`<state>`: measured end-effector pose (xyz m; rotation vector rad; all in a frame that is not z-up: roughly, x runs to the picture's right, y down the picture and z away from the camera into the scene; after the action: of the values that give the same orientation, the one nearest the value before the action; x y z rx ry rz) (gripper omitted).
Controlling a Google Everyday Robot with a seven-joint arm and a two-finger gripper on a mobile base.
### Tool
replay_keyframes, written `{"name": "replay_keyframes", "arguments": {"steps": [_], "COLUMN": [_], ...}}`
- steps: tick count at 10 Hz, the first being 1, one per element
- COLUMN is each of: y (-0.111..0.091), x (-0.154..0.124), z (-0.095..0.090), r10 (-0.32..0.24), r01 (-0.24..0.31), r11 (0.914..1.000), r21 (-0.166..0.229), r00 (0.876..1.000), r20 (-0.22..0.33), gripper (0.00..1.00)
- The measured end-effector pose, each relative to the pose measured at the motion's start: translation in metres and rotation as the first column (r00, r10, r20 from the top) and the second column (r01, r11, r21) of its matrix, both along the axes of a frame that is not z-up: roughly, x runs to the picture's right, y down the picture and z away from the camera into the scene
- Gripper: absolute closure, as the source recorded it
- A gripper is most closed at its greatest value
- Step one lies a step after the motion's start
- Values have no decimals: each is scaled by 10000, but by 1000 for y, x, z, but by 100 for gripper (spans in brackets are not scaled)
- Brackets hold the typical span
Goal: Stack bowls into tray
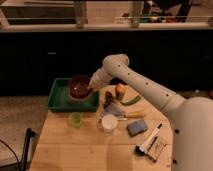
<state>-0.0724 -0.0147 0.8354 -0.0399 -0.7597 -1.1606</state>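
The dark maroon bowl [78, 85] hangs tilted over the right half of the green tray [59, 100] at the table's back left. My gripper [91, 86] is at the bowl's right rim and holds it, with the white arm reaching in from the right. A paler orange-brown edge [76, 96] shows just under the maroon bowl. I cannot tell whether that is the orange bowl, which does not show apart from this.
On the wooden table [75, 150] stand a small green cup [75, 119] and a white cup [109, 121] in front of the tray. To the right lie an orange fruit [120, 90], a green vegetable [131, 101], a blue sponge [136, 127] and a white marker [149, 142].
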Motion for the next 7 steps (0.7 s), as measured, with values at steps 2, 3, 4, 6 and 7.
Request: {"name": "replay_keyframes", "arguments": {"steps": [2,3,4,6,7], "y": [5,8,9,12,13], "x": [-11,-15,-17,-26,-30], "z": [13,19,24,36,40], "r10": [86,137,204,376,441], "r01": [-82,-129,-194,-360,-423], "r11": [9998,9996,9994,9987,9984], "r21": [-168,-246,-296,-361,-385], "r00": [9997,9995,9992,9984,9979], "r20": [215,297,339,431,473], "gripper": [97,97,97,97,97]}}
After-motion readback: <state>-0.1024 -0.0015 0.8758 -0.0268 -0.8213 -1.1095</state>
